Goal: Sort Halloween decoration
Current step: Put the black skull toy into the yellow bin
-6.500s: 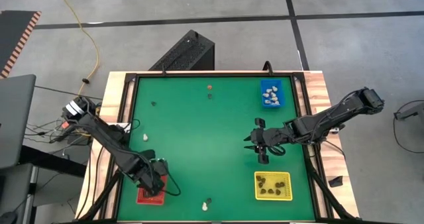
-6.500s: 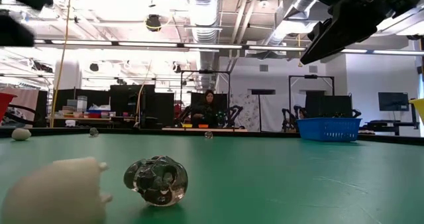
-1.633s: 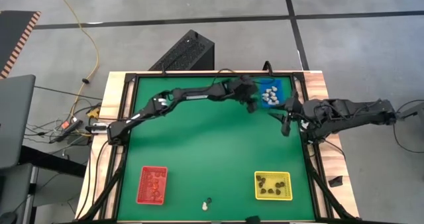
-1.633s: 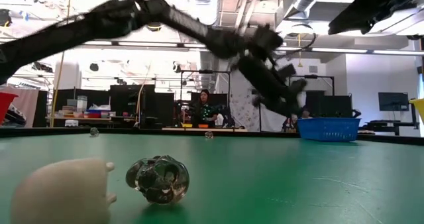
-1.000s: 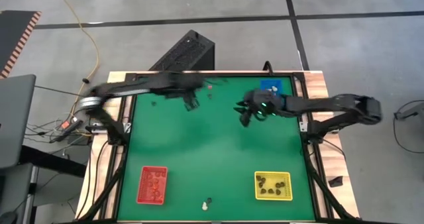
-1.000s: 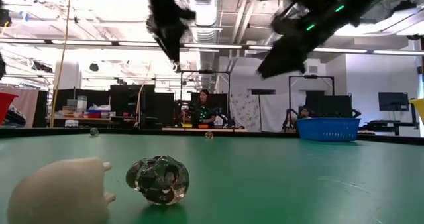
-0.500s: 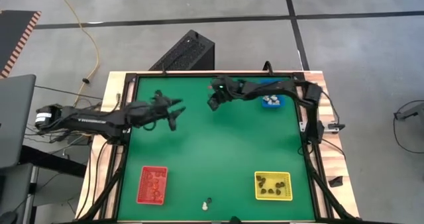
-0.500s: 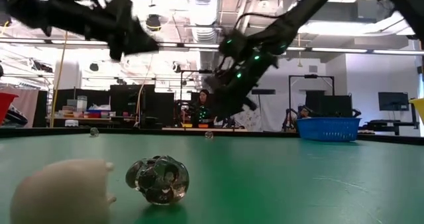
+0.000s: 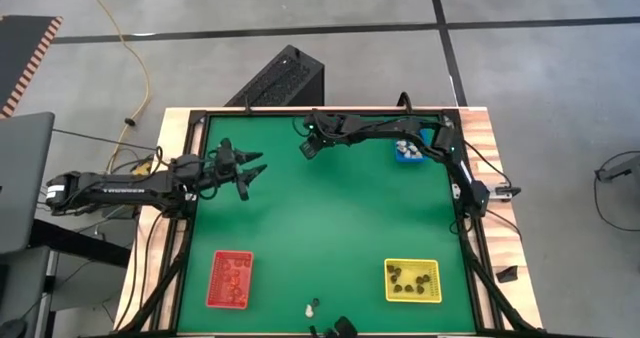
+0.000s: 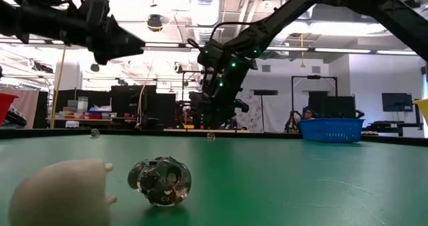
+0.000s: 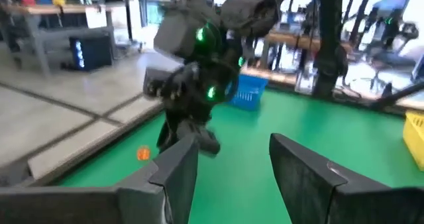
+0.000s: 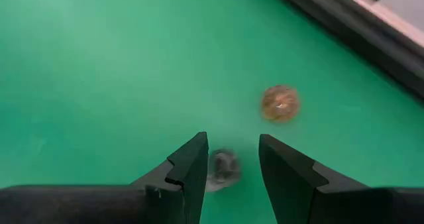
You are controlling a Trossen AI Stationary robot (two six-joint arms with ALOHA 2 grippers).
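Observation:
My right gripper is open, low over the table's far middle. In the right wrist view its fingers stand on either side of a small grey glassy trinket. An orange trinket lies just beyond on the mat. My left gripper is open and empty, raised over the table's left part and pointing at the right gripper. A whitish trinket and a dark glassy one rest on the mat at the near edge.
The red tray sits near left, the yellow tray near right, both holding trinkets. The blue tray at far right is partly under the right arm. A small dark trinket lies far left. A raised black rim bounds the mat.
My right gripper has swept from beside the blue tray toward the table's left along the far edge and come down over the far trinkets. My left gripper has drawn back from the far middle toward the table's left edge, staying open.

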